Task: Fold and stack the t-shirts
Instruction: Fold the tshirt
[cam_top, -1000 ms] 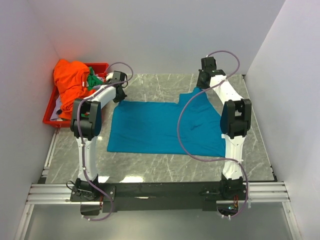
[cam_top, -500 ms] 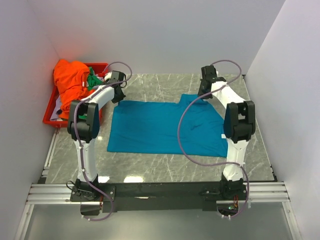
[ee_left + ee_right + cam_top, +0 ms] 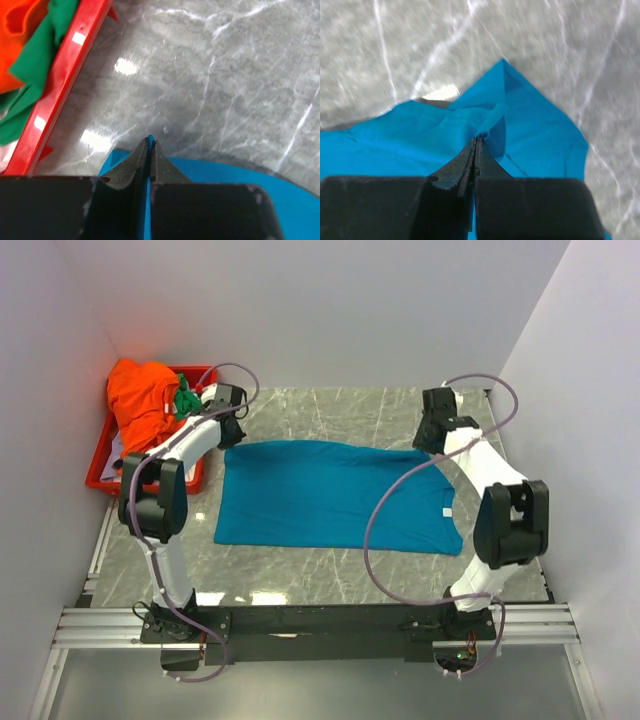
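On the grey marble tabletop (image 3: 330, 410) a teal-blue t-shirt (image 3: 335, 495) lies spread out flat between the two arms, its long side running left to right. Both far corners of it are pinched.

At the far left corner, the left fingers (image 3: 131, 167) are pressed almost together, with only a thin blue strip of the shirt's edge showing in the slit between them. The cloth fans out below and to the right of the tips, and bare marble lies just past them. The grip looks to be on the very hem, though the dark finger bodies cover most of the contact.

At the far right corner, the right fingers (image 3: 456, 169) are fully closed on a small puckered fold of the same shirt. The fabric bunches at their tips, and a pointed corner of cloth stretches away beyond them onto the stone.

Seen from above, both wrists sit low over the shirt's far edge, well apart, and the edge runs nearly straight between them.

Beside the left arm a red tray (image 3: 98, 478) stands against the wall. It holds a bright orange t-shirt (image 3: 140, 398) heaped up, with a green t-shirt (image 3: 186, 400) crumpled against it and lying inside the rim.
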You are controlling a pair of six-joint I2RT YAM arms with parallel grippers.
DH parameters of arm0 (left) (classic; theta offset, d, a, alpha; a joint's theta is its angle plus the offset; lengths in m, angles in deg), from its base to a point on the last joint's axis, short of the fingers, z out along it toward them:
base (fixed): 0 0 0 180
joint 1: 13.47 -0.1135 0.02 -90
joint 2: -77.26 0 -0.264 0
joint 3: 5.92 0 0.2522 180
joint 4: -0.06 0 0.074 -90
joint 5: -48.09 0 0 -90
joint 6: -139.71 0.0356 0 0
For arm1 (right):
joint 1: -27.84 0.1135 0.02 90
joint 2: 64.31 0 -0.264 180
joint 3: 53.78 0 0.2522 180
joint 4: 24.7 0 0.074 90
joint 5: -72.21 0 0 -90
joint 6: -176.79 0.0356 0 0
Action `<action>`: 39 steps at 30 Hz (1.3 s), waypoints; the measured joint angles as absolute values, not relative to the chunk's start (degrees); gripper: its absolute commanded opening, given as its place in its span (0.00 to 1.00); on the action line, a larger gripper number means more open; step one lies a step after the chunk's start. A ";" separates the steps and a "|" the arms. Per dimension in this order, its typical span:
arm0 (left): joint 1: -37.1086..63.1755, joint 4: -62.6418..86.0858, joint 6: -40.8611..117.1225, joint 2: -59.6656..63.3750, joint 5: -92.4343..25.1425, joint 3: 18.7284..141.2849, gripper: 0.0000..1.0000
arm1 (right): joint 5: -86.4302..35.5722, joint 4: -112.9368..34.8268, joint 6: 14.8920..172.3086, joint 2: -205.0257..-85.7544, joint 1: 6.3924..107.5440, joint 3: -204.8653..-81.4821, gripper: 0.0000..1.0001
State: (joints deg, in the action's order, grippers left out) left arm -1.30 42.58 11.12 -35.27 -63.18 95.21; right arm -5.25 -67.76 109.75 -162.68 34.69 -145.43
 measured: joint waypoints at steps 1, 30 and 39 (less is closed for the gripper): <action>-1.17 42.62 11.10 -34.29 -63.27 94.31 0.01 | -5.19 -67.69 109.92 -161.61 34.69 -144.14 0.00; 2.28 42.36 4.63 -18.92 -66.09 74.03 0.01 | -5.19 -65.62 112.92 -139.79 33.99 -118.41 0.00; 2.28 42.01 3.49 -17.19 -66.20 71.87 0.01 | -5.89 -64.94 113.31 -136.03 33.14 -114.83 0.00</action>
